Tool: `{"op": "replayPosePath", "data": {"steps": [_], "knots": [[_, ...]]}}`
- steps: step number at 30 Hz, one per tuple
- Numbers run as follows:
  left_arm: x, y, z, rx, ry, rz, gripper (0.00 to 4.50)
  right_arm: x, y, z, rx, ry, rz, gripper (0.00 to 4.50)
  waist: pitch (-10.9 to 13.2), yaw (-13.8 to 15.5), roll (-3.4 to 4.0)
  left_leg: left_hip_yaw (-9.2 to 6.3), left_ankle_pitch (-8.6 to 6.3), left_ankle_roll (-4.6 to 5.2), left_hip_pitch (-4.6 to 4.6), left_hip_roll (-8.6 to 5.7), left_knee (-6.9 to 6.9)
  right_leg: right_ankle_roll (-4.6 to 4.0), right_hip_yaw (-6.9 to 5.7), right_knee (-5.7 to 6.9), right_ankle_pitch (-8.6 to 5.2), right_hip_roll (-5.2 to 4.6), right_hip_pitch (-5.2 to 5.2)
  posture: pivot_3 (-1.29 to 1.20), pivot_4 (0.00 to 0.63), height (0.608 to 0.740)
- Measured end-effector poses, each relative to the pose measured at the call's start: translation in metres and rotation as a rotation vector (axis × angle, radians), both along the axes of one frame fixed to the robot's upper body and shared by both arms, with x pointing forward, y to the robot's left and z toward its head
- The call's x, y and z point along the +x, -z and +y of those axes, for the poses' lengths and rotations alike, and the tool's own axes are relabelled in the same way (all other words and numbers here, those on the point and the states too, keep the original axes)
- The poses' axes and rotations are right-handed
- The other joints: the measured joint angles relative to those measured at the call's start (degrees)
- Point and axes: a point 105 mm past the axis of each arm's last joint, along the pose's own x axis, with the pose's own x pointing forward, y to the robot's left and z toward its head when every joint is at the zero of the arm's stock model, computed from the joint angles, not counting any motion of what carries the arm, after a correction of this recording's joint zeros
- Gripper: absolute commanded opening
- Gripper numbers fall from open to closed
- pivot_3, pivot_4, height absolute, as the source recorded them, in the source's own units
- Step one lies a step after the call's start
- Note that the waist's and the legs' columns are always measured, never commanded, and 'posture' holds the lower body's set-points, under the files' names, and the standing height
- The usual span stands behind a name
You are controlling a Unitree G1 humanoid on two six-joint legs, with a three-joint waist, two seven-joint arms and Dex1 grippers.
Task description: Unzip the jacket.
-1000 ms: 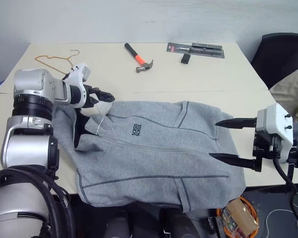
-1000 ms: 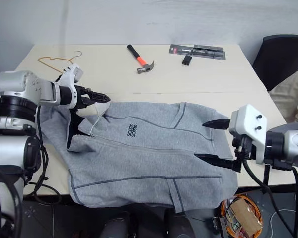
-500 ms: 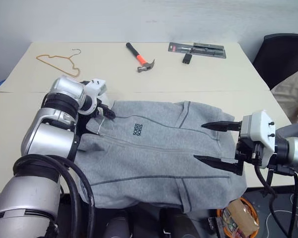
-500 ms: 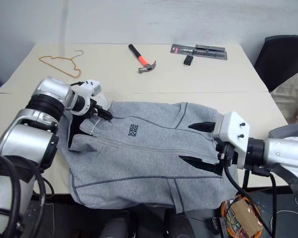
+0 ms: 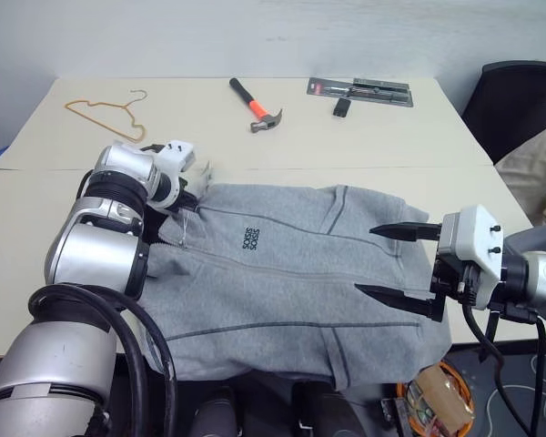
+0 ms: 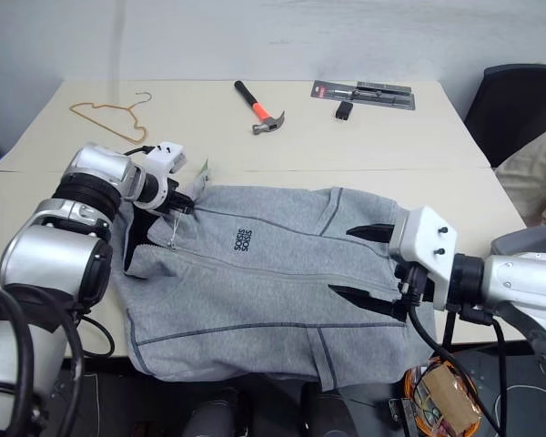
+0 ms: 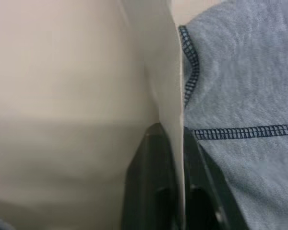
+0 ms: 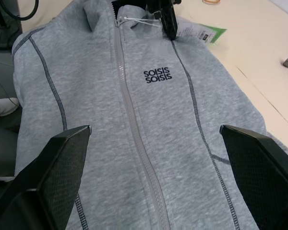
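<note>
The light grey jacket (image 5: 282,273) lies flat on the table with its collar at the left and its front zipper (image 8: 134,124) closed except for a short stretch at the collar. A small dark logo (image 8: 158,75) sits beside the zipper. My left gripper (image 5: 193,187) is down at the collar. In the left wrist view its fingers (image 7: 156,158) are shut on a thin pale paper tag (image 7: 163,72) next to the jacket's stitched edge. My right gripper (image 5: 367,260) hovers open over the jacket's lower part, with nothing between its fingers.
On the far half of the table (image 5: 364,146) lie a hammer (image 5: 255,102) with an orange grip, a wire hanger (image 5: 105,111), a packaged tool (image 5: 359,90) and a small black object (image 5: 340,107). A black chair (image 5: 519,100) and a person's beige clothing (image 5: 537,173) are at the right.
My left gripper came down to the collar, rolled and went from open to shut on the tag. The right gripper stayed open over the jacket's lower part.
</note>
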Motion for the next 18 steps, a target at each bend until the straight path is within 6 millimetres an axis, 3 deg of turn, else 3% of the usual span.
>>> {"op": "replayPosePath", "data": {"steps": [4, 11, 14, 18], "knots": [[0.010, -0.015, -0.002, 0.011, 0.036, -0.114, 0.02, 0.000, 0.000, 0.000, -0.001, -0.002, 0.001, 4.50, 0.02, 0.08, -0.03, -0.01, 0.00, 0.00, 0.00, 0.00, 0.01, 0.00, -0.01, 0.02, 0.00, -0.01, 0.00, 0.00, 0.150, 0.740], [0.023, -0.077, -0.024, 0.109, 0.259, -0.463, 0.02, -0.001, 0.005, -0.007, -0.006, 0.014, 0.025, 4.50, 0.07, 0.80, -0.12, 0.00, 0.01, -0.01, -0.01, -0.01, 0.01, 0.01, -0.01, 0.02, 0.01, -0.02, 0.00, 0.00, 0.150, 0.740], [0.018, -0.077, -0.026, 0.110, 0.272, -0.455, 0.02, 0.000, 0.003, -0.012, -0.001, 0.035, 0.017, 4.50, 0.06, 0.95, -0.11, 0.04, 0.02, 0.01, 0.02, 0.00, 0.03, 0.01, 0.03, 0.07, 0.01, -0.01, 0.00, 0.00, 0.150, 0.740], [0.013, -0.048, -0.017, 0.086, 0.217, -0.341, 0.95, 0.000, 0.003, -0.012, -0.001, 0.038, 0.016, 4.50, 0.06, 1.04, -0.11, 0.02, 0.04, 0.03, 0.02, 0.00, 0.03, 0.01, 0.02, 0.09, 0.01, 0.00, 0.00, 0.00, 0.150, 0.740]]}}
